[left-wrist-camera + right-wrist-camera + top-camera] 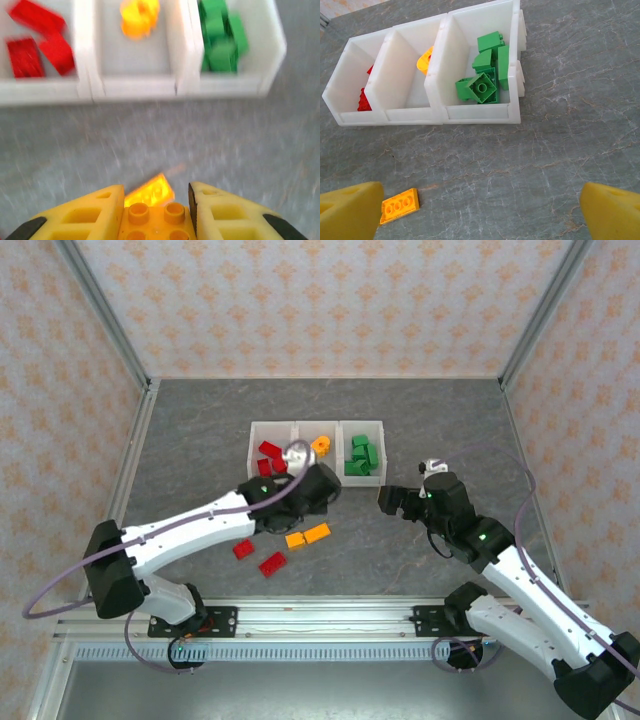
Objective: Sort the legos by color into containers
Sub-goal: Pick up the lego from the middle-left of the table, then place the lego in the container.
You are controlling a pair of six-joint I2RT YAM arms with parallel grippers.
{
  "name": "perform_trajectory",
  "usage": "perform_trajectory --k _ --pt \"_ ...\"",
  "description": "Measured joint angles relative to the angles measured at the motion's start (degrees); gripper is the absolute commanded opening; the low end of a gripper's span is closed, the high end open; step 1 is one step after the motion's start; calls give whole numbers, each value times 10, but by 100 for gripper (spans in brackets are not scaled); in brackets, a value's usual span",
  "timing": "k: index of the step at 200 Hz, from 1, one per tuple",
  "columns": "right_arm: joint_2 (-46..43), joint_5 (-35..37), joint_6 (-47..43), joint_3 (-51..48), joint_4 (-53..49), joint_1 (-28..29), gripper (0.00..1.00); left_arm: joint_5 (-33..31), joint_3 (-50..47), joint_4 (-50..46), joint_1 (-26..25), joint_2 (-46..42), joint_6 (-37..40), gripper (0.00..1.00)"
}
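— Orange brick [155, 222] first: your left gripper [156, 200] is clamped on it, studs up, with a yellow finger [80, 215] tight against each side.

— Where does that put it?

— Just short of the bins [297, 424], facing the middle one. The wrist picture is blurred. An orange plate [150, 190] lies flat on the table [200, 440] just beyond your fingertips.

— And your right gripper [480, 215]?

— Spread wide, with nothing between its fingers. It hangs over bare table to the right of the bins and looks back at them. You can see the plate from there too, low on the left.

— What's in the bins?

— In the left bin, reds [37, 40]. In the middle one, a round orange piece [139, 17]. In the right one, a heap of greens [487, 75], some tilted against each other.

— Anything loose?

— Two red bricks on the table beside your left arm, one [243, 549] just beside the other [272, 563], both well apart from the bins.
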Motion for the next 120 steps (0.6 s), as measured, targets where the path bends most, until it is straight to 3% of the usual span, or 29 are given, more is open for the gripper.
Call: perform_trajectory --k 53,120 --pt "-14 0 0 0 0 0 100 -21 63 86 133 73 63 28" --pt "-19 0 0 0 0 0 100 -10 162 150 155 236 102 28"
